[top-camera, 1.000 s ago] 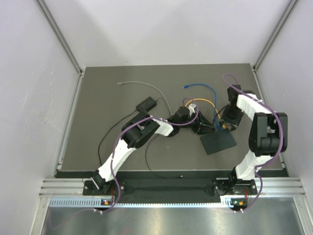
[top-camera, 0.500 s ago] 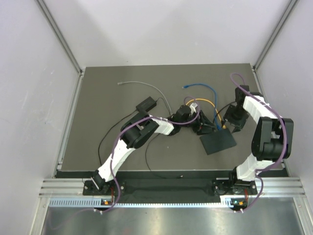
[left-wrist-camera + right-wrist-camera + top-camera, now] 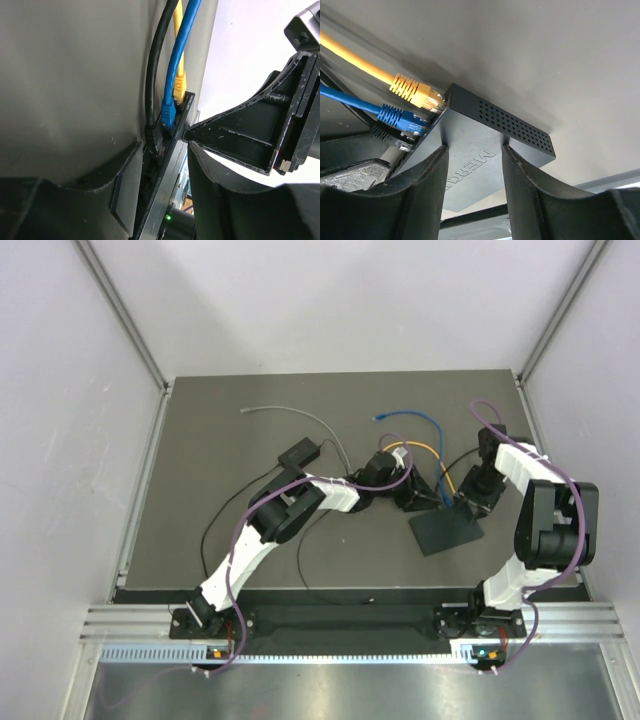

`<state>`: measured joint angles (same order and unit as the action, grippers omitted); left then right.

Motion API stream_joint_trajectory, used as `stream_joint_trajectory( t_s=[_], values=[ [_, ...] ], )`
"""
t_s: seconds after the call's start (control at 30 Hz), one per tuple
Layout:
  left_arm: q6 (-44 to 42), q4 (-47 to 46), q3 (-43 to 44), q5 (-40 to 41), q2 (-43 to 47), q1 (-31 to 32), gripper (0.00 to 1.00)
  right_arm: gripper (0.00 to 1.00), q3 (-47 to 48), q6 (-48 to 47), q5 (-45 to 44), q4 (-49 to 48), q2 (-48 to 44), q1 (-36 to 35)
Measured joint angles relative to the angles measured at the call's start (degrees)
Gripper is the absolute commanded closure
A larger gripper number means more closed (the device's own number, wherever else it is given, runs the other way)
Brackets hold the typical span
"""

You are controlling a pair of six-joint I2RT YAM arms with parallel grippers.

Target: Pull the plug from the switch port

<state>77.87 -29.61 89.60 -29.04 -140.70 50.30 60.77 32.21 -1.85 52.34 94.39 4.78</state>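
The flat black switch [image 3: 445,532] lies at centre right of the mat. Three plugs sit in the ports along its far edge: yellow [image 3: 415,91], blue [image 3: 395,117] and black [image 3: 382,131]. The left wrist view shows them in line: yellow [image 3: 179,85], blue [image 3: 168,110], black [image 3: 152,135]. My left gripper [image 3: 163,147] is open and straddles the switch's port edge [image 3: 162,202] just behind the black plug, with light showing beside its right finger. My right gripper [image 3: 475,148] is open, its fingertips [image 3: 442,150] on the switch's top face [image 3: 470,175].
Yellow [image 3: 425,447] and blue [image 3: 405,415] cables loop behind the switch. A loose grey cable [image 3: 290,412] lies at the back left. A small black block [image 3: 298,453] trails a thin black cord [image 3: 215,515]. Frame posts and white walls close in the mat.
The right arm swung out to the right, then came back down onto the switch's far corner. The left wrist shifted slightly towards the switch.
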Motion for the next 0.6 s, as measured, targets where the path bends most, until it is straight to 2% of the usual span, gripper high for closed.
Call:
stream_joint_trajectory(
  t_s=[0.47,0.53,0.57,0.6],
  values=[
    [2.78,-3.58,1.55,-0.04,-2.36,0.52,0.51,0.54,0.94,-0.11,-0.2,0.74,1.01,-0.48],
    [2.95,-3.52,2.51,-0.17,-2.97,0.55,0.59,0.54,1.03,-0.11,-0.48,0.72,1.03,-0.5],
    [2.97,-3.41,3.17,-0.22,-3.45,0.57,0.66,0.54,1.09,-0.11,-0.68,0.68,1.07,-0.52],
    [3.04,-2.95,3.93,-0.26,-4.09,0.59,0.68,0.54,1.18,-0.15,-0.96,0.61,1.16,-0.52]
  ],
)
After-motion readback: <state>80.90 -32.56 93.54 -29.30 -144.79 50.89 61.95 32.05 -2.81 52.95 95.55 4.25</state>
